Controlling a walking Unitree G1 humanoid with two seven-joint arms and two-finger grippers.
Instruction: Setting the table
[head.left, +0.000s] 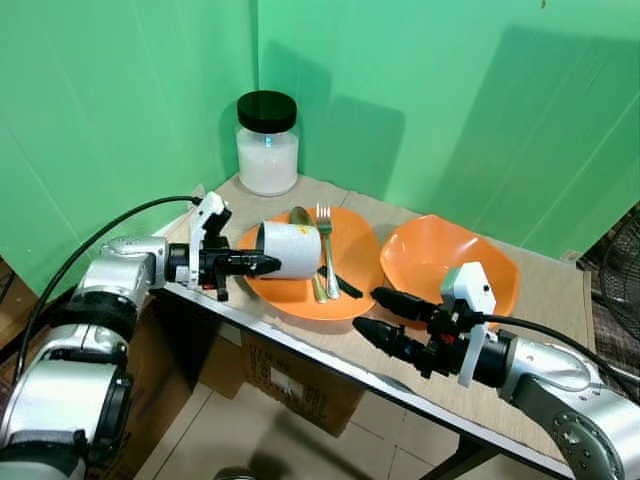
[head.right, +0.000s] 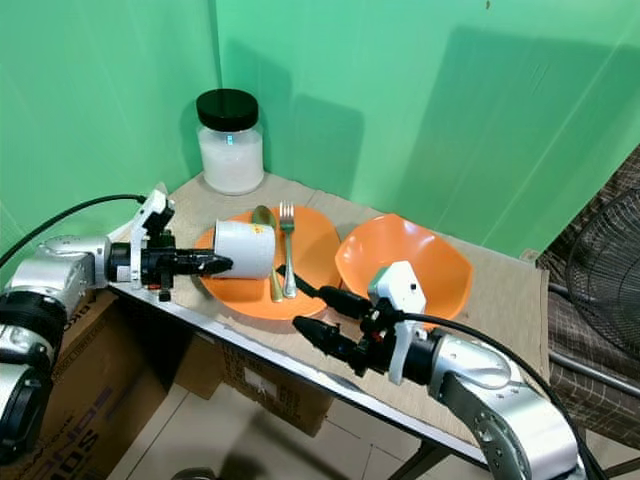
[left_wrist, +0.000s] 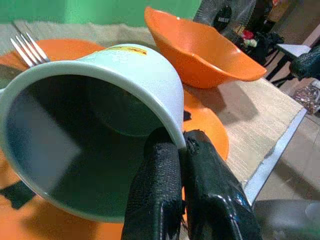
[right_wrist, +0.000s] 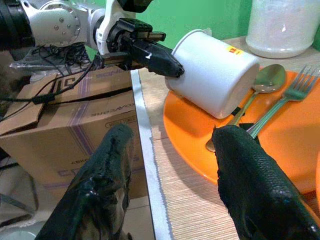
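1. Table (head.left: 560, 300) with a woven tan top and a metal front edge runs from the middle left of the left eye view down to the lower right, set against green walls.
2. Cardboard box (right_wrist: 75, 130) sits under the table at the left; its printed lettering is too partial to read.
3. Orange plate (head.left: 355, 250) lies near the centre of the left eye view, at the table's front edge; an orange bowl (head.left: 440, 255) sits just to its right, touching or nearly so.
4. Glass jar (head.left: 267, 145) with a black lid and white contents stands in the upper middle, back in the corner, apart from the plate.
5. White cup (head.left: 295, 250) lies tipped on its side over the plate's left part, its open mouth facing left. It is plain white with a dark-looking inside and a small yellow-and-red sticker near the base, whose writing cannot be read.
6. Left gripper (head.left: 262, 264), at centre left, is pinched on the cup's rim, one finger inside the mouth and one outside.
7. Right gripper (head.left: 377, 312), at lower centre, hovers with its fingers (right_wrist: 255, 185) spread apart, holding nothing, just off the plate's front edge.
8. Fork (head.left: 327, 245) and spoon (head.left: 303, 222) lie side by side on the plate, just right of the cup.
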